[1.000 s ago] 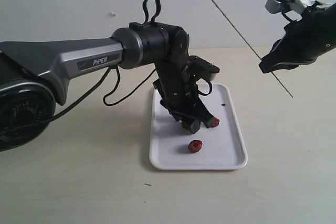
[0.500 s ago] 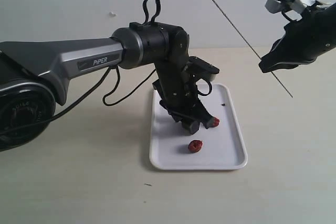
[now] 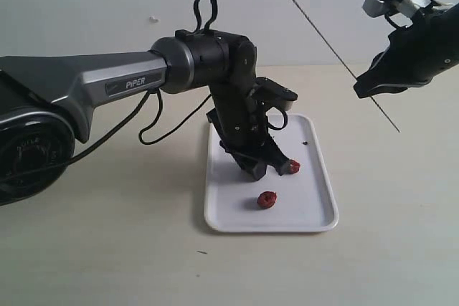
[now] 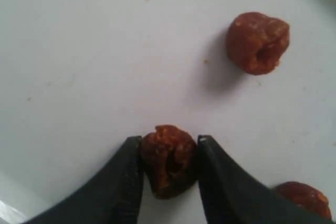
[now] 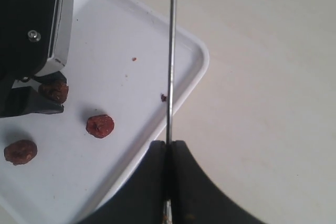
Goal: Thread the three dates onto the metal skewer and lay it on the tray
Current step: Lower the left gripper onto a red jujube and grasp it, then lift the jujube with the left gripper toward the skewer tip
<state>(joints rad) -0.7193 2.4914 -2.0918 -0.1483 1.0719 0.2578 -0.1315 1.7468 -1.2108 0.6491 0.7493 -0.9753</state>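
Step in hand: seizing the first date.
- Left gripper (image 4: 168, 153): fingers closing on one date (image 4: 169, 163), low over the tray (image 3: 315, 213).
- Other dates (image 3: 267, 200): two, loose on the tray nearby.
- Right gripper (image 5: 168, 150): fingers pinched together on the skewer (image 5: 171, 51), aloft at far right, tilted.

Next move, as judged: lift the date and align it with the skewer tip.

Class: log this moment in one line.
left gripper: closing on date on tray | right gripper: holds skewer aloft | two other dates: loose on tray | threaded: none
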